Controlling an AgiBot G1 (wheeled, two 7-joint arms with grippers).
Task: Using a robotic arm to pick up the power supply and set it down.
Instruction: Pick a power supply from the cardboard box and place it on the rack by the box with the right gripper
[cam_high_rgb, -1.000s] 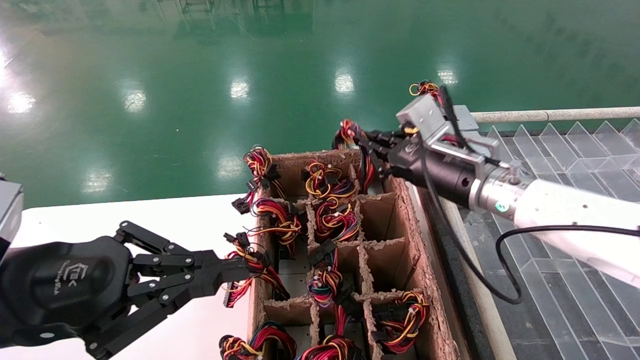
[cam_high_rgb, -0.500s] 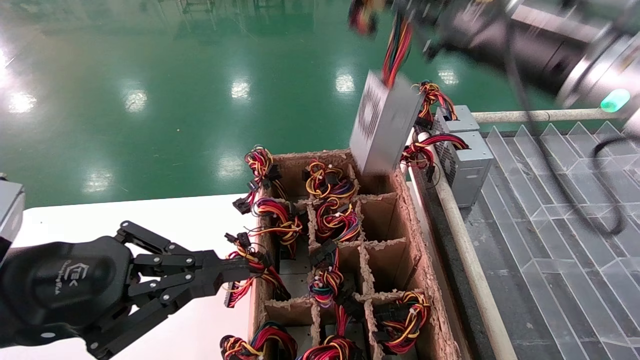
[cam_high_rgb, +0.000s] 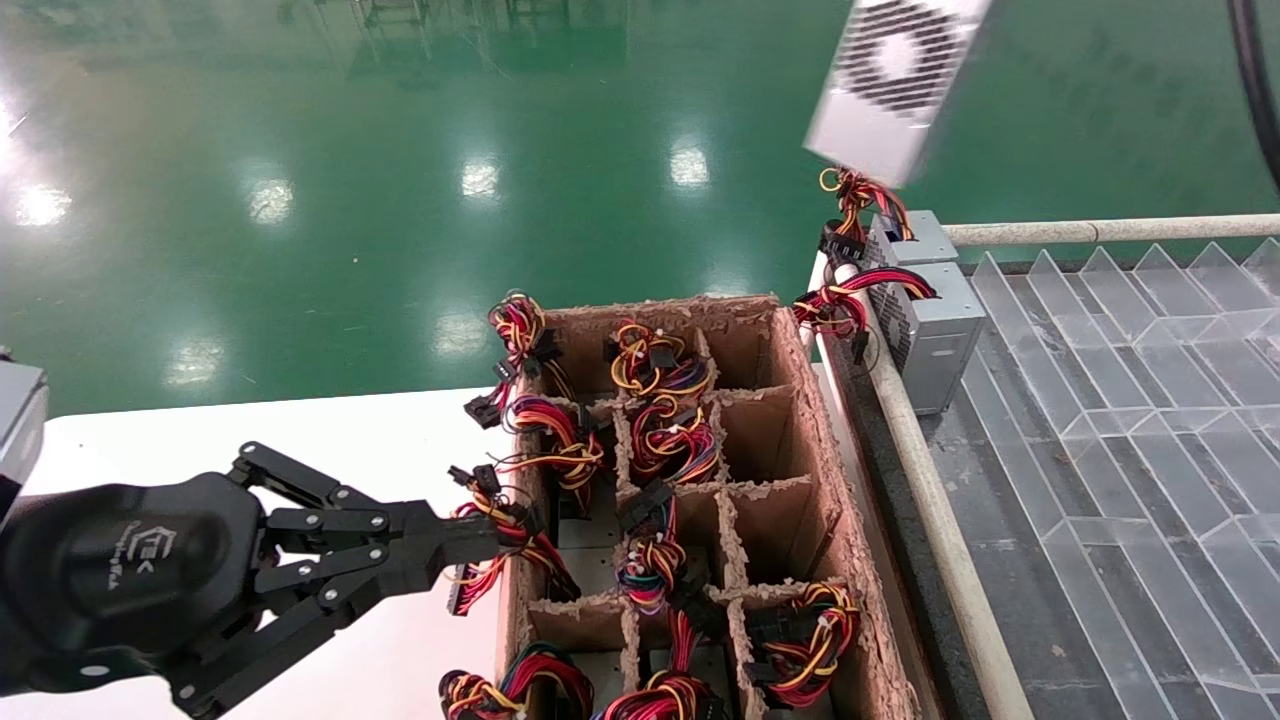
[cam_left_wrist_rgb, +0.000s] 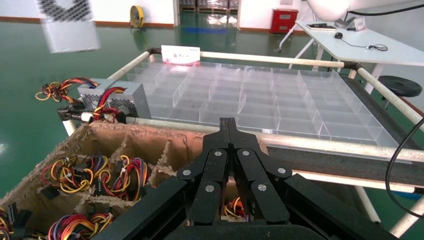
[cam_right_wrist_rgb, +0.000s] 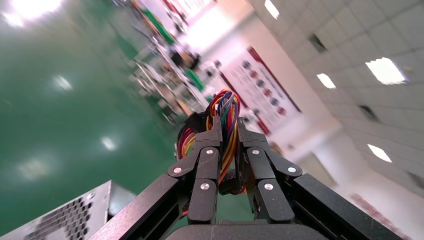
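The power supply, a grey metal box with a round perforated vent, hangs high in the air at the top of the head view, above the far right corner of the carton. It also shows in the left wrist view as the power supply. In the right wrist view my right gripper is shut on its band of red, orange and blue-purple wires, and the box dangles below. The right gripper itself is out of the head view. My left gripper stays parked, shut and empty, by the carton's left wall.
A brown cardboard carton with dividers holds several more supplies with coloured wire bunches. Two grey supplies stand on the clear divider tray to the right, behind a white rail. A white table lies left of the carton.
The right arm has lifted the power supply out of the carton's far right cell, up and to the right; the arm has left the head view. The left arm has not moved.
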